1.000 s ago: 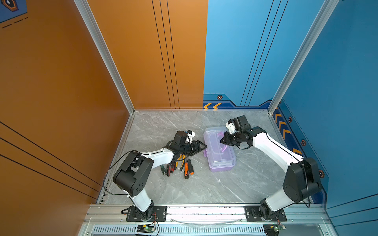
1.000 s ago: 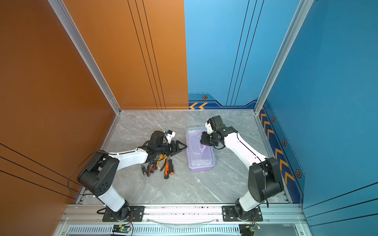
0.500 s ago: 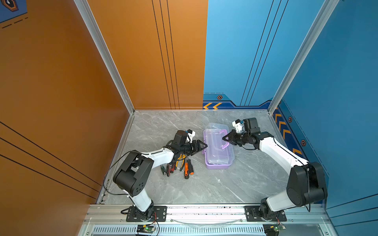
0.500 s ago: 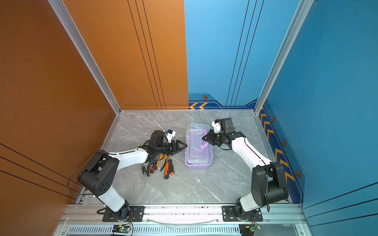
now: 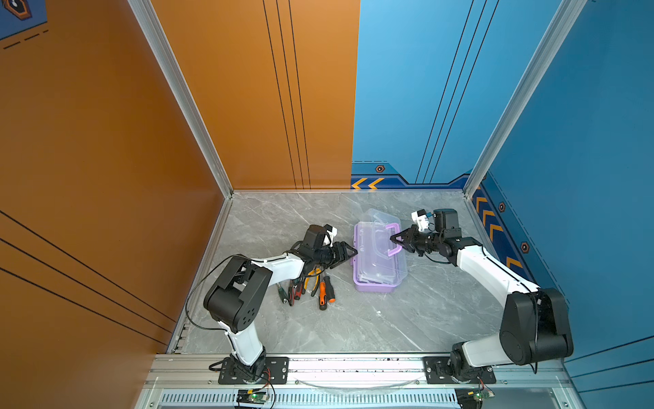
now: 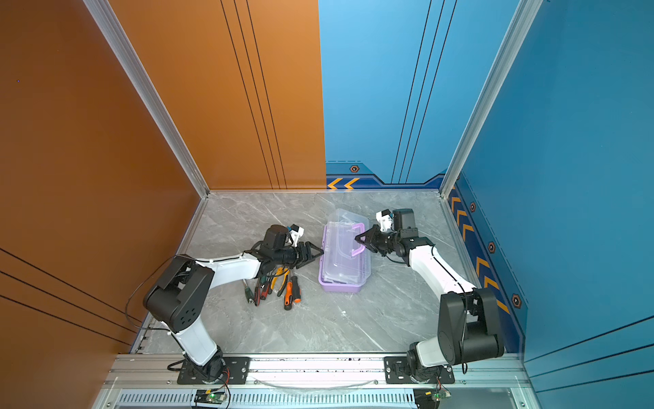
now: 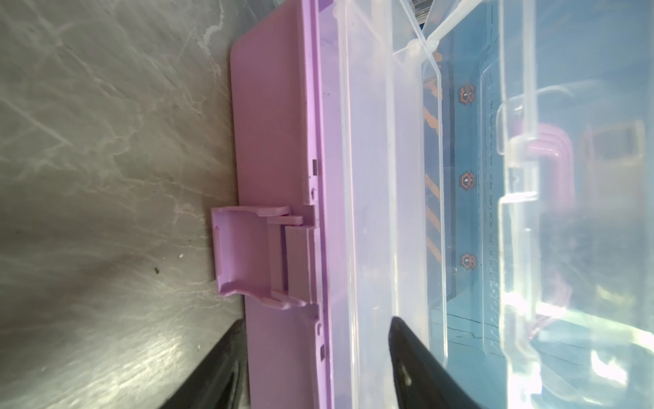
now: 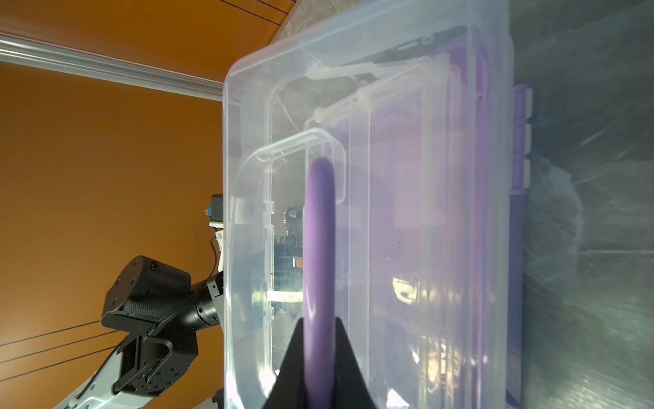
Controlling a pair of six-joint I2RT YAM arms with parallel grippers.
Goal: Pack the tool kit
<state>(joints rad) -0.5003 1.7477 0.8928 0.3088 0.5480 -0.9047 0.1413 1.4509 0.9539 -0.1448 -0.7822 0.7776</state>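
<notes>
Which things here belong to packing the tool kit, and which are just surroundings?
Job:
small lilac plastic case
its clear lid
purple handle
orange-handled screwdriver
red-handled screwdriver
green-handled screwdriver
yellow-handled pliers

Not the job:
grey marble tabletop
orange wall panel
blue wall panel
aluminium front rail

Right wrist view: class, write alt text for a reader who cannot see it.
The right gripper is shut on the purple handle of the tool kit's clear lid, seen close up, with the lilac case beyond. Past the lid, the left arm shows against an orange wall.
</notes>
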